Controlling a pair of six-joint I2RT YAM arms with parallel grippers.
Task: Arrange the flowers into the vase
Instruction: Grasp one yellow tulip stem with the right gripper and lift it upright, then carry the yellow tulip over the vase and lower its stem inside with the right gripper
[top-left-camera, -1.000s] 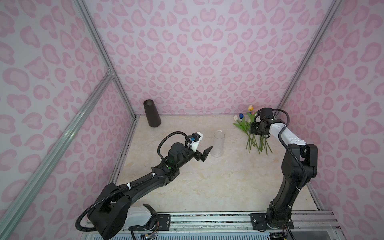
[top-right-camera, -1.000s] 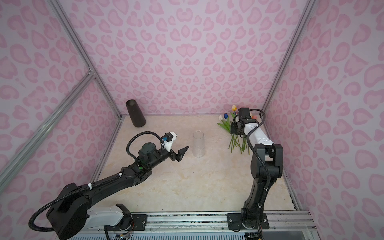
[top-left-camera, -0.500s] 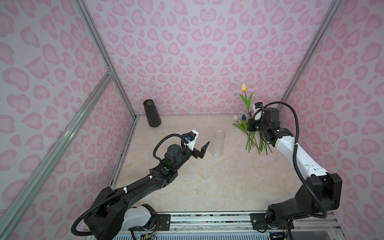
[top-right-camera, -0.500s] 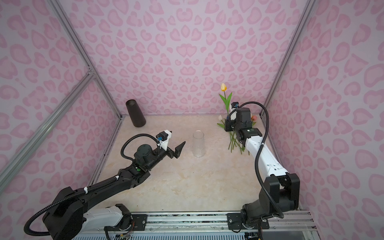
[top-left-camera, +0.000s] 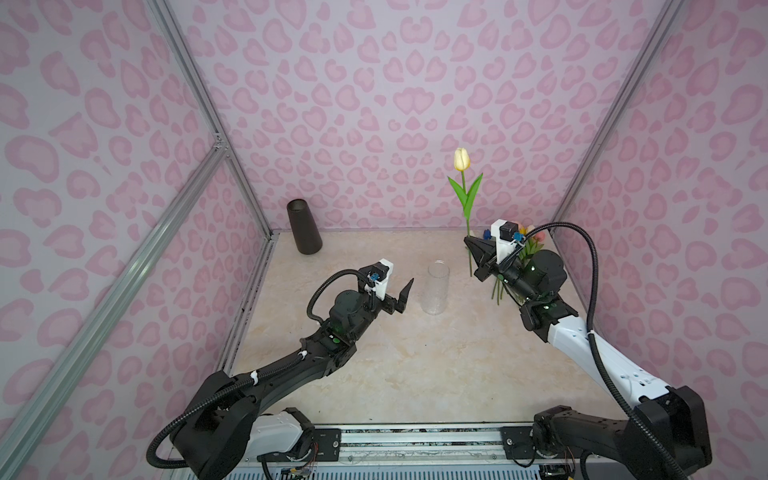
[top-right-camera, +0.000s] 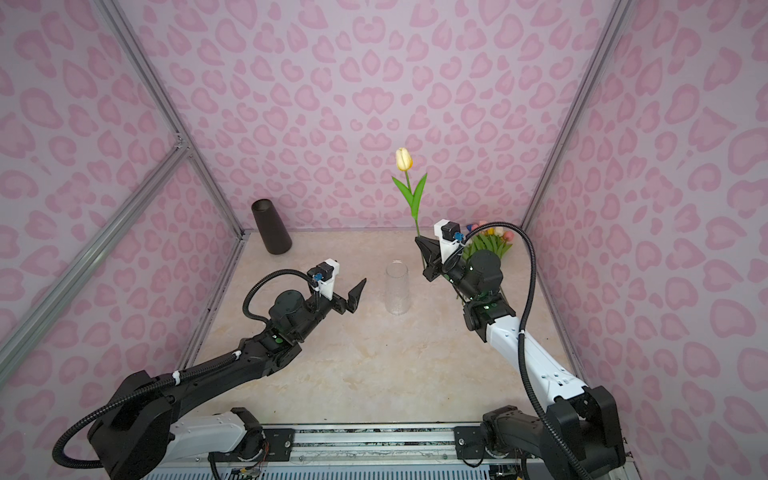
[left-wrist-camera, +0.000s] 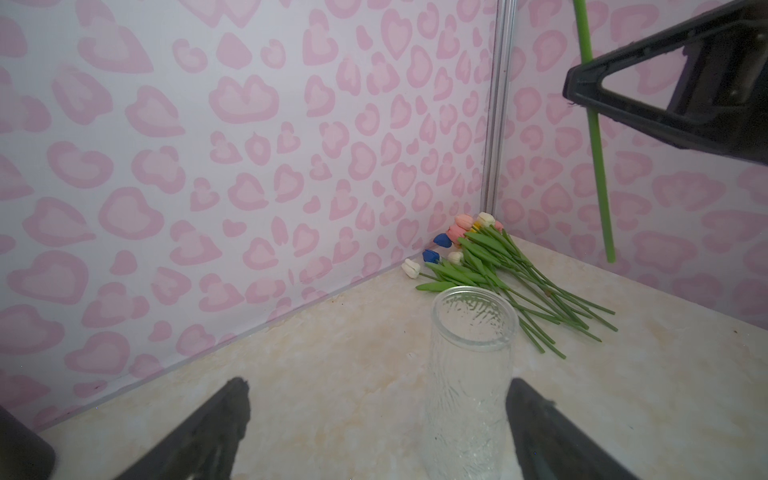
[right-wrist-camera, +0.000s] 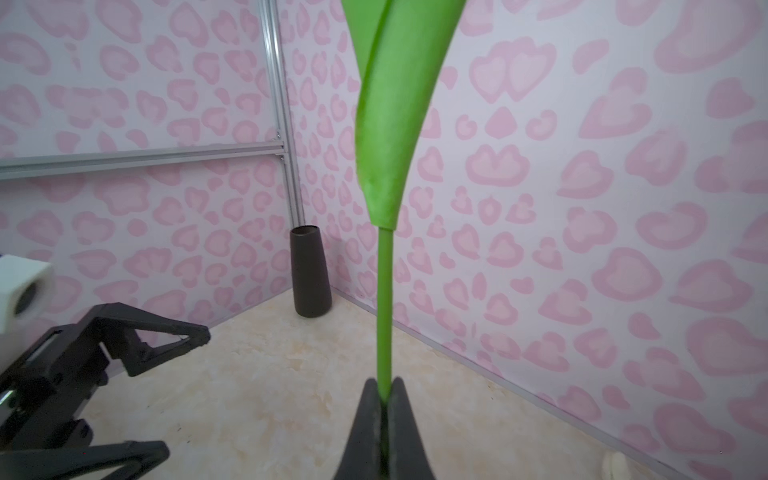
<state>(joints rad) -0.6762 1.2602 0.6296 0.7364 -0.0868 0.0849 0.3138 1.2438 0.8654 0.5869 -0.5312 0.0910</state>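
The right hand (top-left-camera: 468, 240) pinches one tulip (top-left-camera: 468, 203) low on its stem, fingers pressed together on it, as the right wrist view shows. The tulip stands nearly upright. Its long axis runs straight up and down, the head well above the hand and a short bare length of stem hanging below the fingers, clear of the worktop (top-left-camera: 415, 365). The head is a closed cream-yellow bud. Under it, two pointed bright green leaves spread in a V from the thin green stem.

The rest of the flowers (left-wrist-camera: 498, 270) lie in a loose heap on the worktop behind and below this hand. Their white, pink, blue and yellow heads point to the wall corner, and the stem ends fan out the other way.

The left hand (top-left-camera: 405, 296) is spread wide and holds nothing. The glass vase (top-left-camera: 435, 291) stands upright just in front of it, between the two hands. A dark vase (top-left-camera: 304, 227) stands well beyond the left hand, against the back wall.
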